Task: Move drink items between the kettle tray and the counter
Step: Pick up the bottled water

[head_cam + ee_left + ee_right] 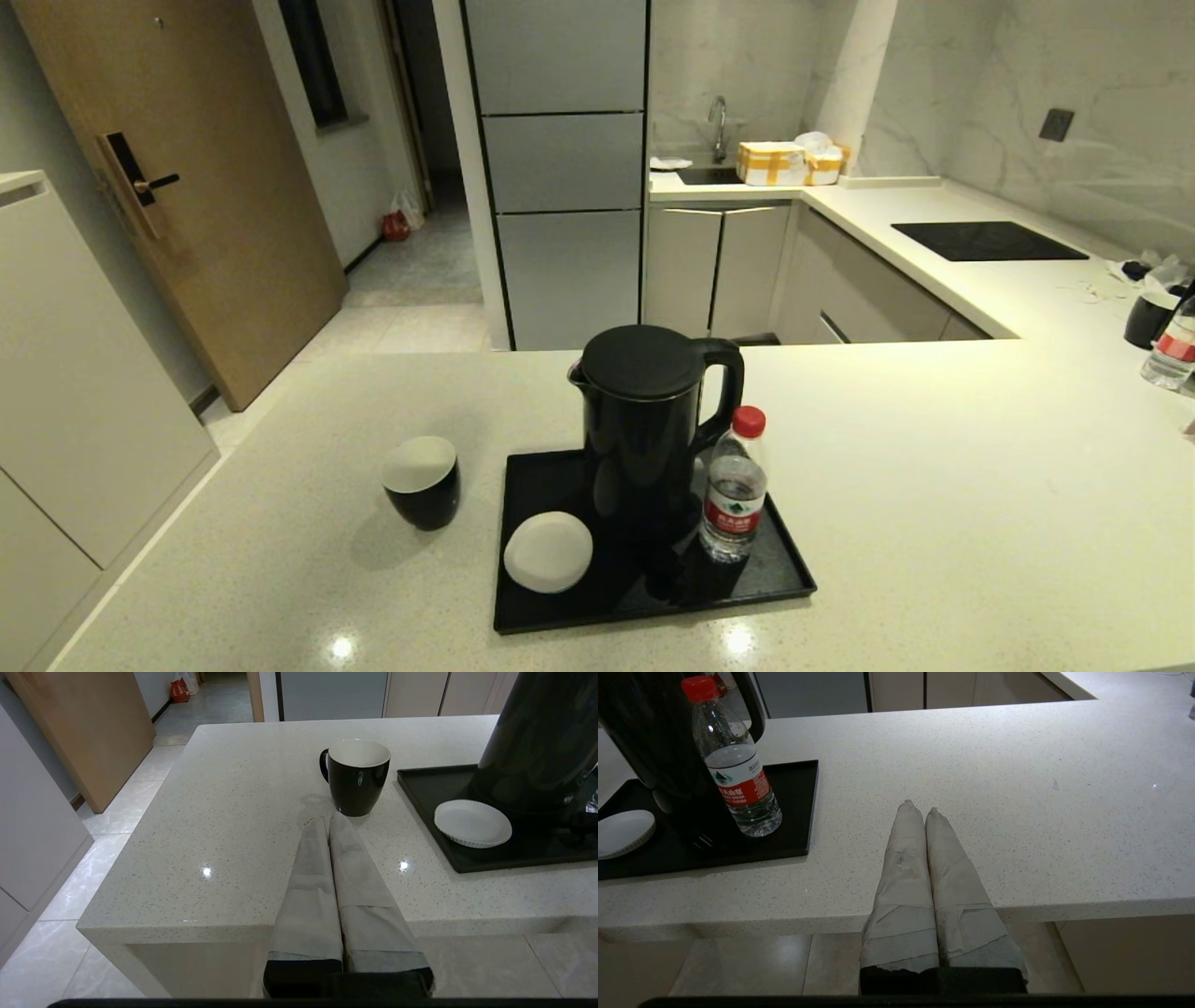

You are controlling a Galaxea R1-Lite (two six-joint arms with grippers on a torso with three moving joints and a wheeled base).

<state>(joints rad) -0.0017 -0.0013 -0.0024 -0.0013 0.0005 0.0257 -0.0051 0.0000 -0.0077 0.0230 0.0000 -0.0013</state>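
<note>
The black cup (pixel 422 481) (pixel 359 777), white inside with a small handle on its far side, stands on the speckled counter (pixel 934 523) just left of the black tray (pixel 653 611) (pixel 420 793). On the tray's right side the red-capped water bottle (pixel 736 487) (pixel 733 765) stands upright beside the kettle (pixel 644 420). My left gripper (pixel 327 820) is shut and empty at the counter's near edge, its tips a short way in front of the cup. My right gripper (pixel 920 807) is shut and empty, well to the right of the tray (pixel 794 807). Neither gripper shows in the head view.
A white saucer (pixel 548 551) (pixel 473 823) lies on the tray's front left. Far right on the counter stand another dark cup (pixel 1150 319) and bottle (pixel 1172 350). A black cooktop panel (pixel 990 241) lies at the back right. The counter drops off at its left and near edges.
</note>
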